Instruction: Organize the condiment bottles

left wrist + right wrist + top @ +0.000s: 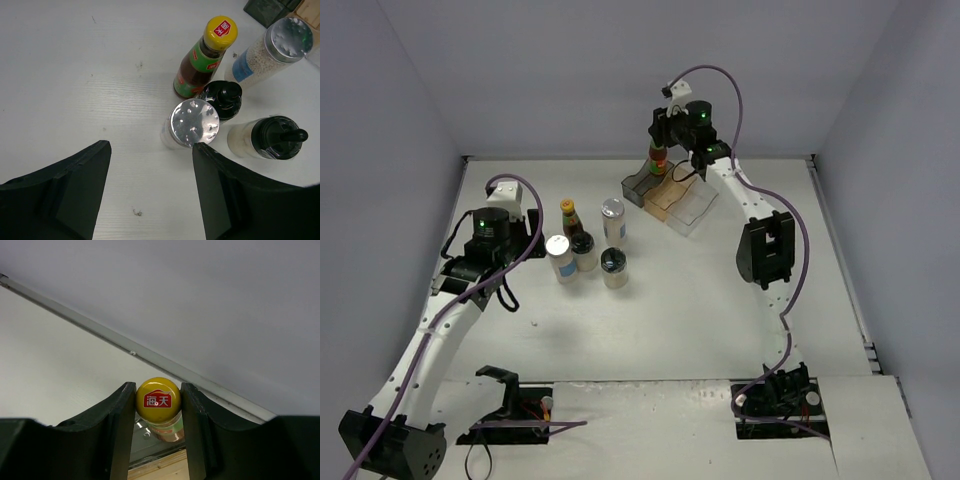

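My right gripper (661, 150) is shut on the yellow cap of a sauce bottle (158, 401) and holds it upright over the back step of the stepped rack (672, 197). The other five bottles stand in a cluster left of centre: a sauce bottle (570, 217), two silver-lidded shakers (560, 256) (613, 220) and two black-topped jars (584, 250) (614, 266). My left gripper (150, 150) is open and empty just near-left of the cluster. In its wrist view the nearer shaker (193, 123) sits by the right fingertip, with the sauce bottle (207, 55) behind it.
The grey back wall stands close behind the rack. Two black tool mounts (510, 405) (780, 395) sit on the near edge of the table. The white table edge strip (100, 332) runs behind the held bottle.
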Motion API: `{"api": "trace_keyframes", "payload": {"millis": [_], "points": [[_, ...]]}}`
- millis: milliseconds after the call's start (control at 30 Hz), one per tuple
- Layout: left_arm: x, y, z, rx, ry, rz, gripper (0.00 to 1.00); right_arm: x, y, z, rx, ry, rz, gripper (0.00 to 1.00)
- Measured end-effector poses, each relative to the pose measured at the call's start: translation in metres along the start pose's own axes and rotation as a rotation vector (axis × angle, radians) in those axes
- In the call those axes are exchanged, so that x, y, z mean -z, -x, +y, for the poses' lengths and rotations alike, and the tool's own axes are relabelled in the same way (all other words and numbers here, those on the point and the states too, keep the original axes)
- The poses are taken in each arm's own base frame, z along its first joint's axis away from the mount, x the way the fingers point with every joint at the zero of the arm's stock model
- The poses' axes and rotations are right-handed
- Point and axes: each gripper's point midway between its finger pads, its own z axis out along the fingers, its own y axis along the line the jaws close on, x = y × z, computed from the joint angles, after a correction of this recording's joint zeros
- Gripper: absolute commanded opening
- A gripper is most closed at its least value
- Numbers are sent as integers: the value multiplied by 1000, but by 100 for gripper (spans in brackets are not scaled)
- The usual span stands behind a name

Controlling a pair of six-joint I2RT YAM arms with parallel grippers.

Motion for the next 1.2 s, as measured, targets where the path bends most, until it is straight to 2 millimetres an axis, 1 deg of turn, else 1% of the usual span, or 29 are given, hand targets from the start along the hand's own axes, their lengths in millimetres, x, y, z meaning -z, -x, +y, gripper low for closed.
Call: {"api": "trace_keyframes", "payload": {"millis": [133, 233, 400, 500, 600, 633, 667, 800, 867, 900, 1000, 1033, 1100, 1167, 1200], "points": [[-1, -1, 0, -1, 0, 5, 66, -9, -23, -4, -8, 1, 30, 0], [-2, -2, -1, -1, -4, 8, 66, -11, -31, -5, -11, 2, 43, 0], [-2, -2, -1, -1, -5, 11, 66, -12, -31, -6, -10, 1, 40, 1], [-2, -2, -1, -1, -5, 11, 66, -12, -32, -8, -11, -2, 40, 6], [-2, -2, -1, -1, -6, 11, 66, -14, -35, -9, -11, -3, 41, 13], [-2, -2, -1, -1, -6, 11, 66, -14, -37, -9, -12, -3, 45, 19], [-2, -2, -1, -1, -5, 11, 66, -14, -40, -9, -13, -3, 49, 21], [-2, -2, -1, -1, -6, 11, 66, -17, -41, -10, -8, -4, 23, 31], [-2, -2, -2, -1, -11, 12, 66, -18, -41, -10, -4, -4, 11, 41], [-2, -2, -2, -1, -12, 13, 66, -18, -41, -10, -4, -5, 7, 50], [-2, -2, -2, -1, -13, 13, 66, -17, -41, -11, 4, -5, 3, 67], [-2, -2, -2, -1, -14, 13, 66, -17, -40, -11, 8, -5, 2, 76], [-2, -2, -3, 0, -14, 13, 66, -14, -38, -12, 21, -8, 3, 84], [-2, -2, -3, 0, -15, 12, 66, -10, -32, -11, 29, -7, -1, 88], [-2, -2, -3, 0, -15, 11, 66, -6, -27, -11, 34, -8, -4, 96]]}}
